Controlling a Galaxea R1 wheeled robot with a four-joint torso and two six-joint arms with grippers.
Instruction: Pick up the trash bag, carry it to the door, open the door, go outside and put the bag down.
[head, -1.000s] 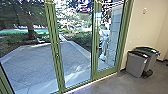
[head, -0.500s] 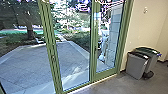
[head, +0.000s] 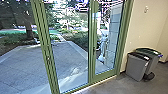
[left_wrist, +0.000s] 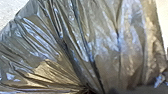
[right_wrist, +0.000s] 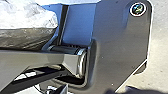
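Bunching into the closed left gripper (left_wrist: 87, 90), the trash bag (left_wrist: 102, 45) is indoors, before the glass door (head: 68, 55) (grey bins (head: 136, 66) beside that door). Soft, slippery, probably light, it's best held by its gathered neck. Right gripper: cannot tell.

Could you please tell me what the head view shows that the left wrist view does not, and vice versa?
Head view: green-framed glass doors, the paved yard, two bins and a wall.
Left wrist view: the trash bag close up, its shiny folds drawn together.
Both: apparently floor, a pale patch beside the bag in the wrist view.
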